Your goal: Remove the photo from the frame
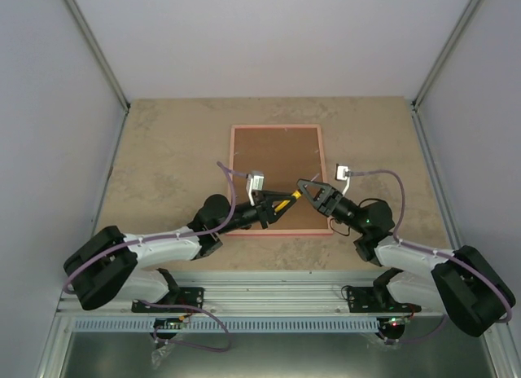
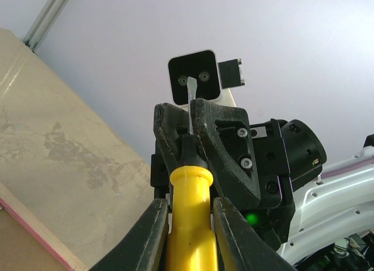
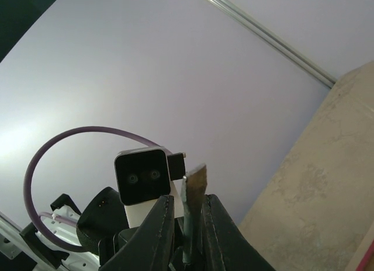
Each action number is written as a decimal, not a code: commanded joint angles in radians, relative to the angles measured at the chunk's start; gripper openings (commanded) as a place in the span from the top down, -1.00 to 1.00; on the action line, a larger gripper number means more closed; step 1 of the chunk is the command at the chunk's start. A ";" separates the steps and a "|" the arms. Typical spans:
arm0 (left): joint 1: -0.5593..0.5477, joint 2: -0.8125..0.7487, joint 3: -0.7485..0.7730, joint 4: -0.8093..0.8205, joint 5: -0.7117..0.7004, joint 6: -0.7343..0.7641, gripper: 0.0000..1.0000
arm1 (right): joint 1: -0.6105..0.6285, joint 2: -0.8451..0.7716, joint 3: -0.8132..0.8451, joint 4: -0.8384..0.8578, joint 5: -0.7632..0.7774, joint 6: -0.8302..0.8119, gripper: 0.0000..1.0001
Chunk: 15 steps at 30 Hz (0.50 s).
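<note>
In the middle of the top view, the frame (image 1: 277,127) lies back up on the desk (image 1: 163,150), with the brown backing board (image 1: 277,162) seated inside it; the photo is hidden from us. Over the frame's lower right part our two hands meet on a screwdriver (image 2: 190,224). The left hand (image 1: 277,205) is clamped on its yellow handle, and the right hand (image 1: 308,187) pinches the flat metal blade (image 3: 194,183).
</note>
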 commanded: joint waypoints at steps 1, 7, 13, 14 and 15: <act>0.003 0.011 -0.002 0.041 -0.005 -0.011 0.87 | 0.004 -0.026 -0.024 0.053 0.042 -0.014 0.99; 0.003 0.032 0.003 0.050 0.014 -0.022 0.50 | 0.004 -0.035 -0.029 0.053 0.050 -0.011 0.99; 0.003 0.044 0.007 0.060 0.025 -0.030 0.38 | 0.004 -0.048 -0.034 0.050 0.058 -0.011 0.99; 0.003 0.044 0.006 0.061 0.026 -0.032 0.38 | 0.004 -0.050 -0.035 0.048 0.059 -0.012 0.99; 0.004 0.045 0.007 0.063 0.029 -0.033 0.38 | 0.004 -0.051 -0.035 0.047 0.061 -0.011 0.99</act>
